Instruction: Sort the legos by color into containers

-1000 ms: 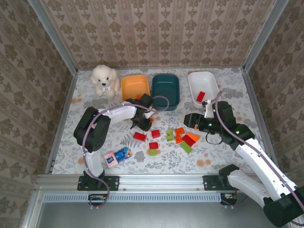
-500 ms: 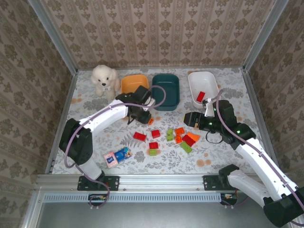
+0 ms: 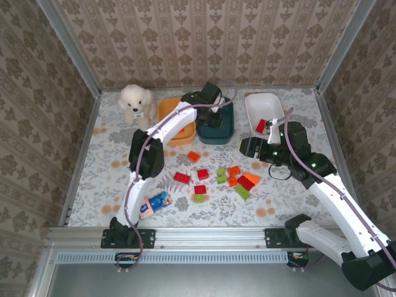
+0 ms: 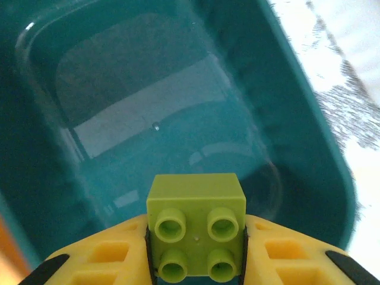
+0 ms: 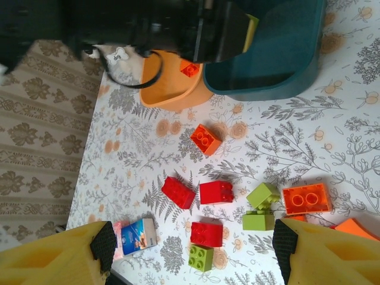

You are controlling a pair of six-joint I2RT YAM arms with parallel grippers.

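Floral surface (image 3: 111, 161): lime drop-off in hand.
Item: lime lego (image 4: 196, 205) clamped in left tool (image 4: 196, 261) above teal container (image 4: 119, 119); next, likely release. The right tool (image 5: 194, 244) is wide and empty.

Lime green brick (image 4: 196, 221) above the dark teal tub (image 4: 148, 119); orange tub (image 5: 169, 83) beside it; white worktop (image 3: 105, 173) with grey leaf print.

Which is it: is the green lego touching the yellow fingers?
Touching. Left wrist view shows the green lego pinched between the left gripper's fingers, no gap.

Overhead from behind, left wrist close over teal tub (image 4: 148, 107), right wrist farther, sharing it
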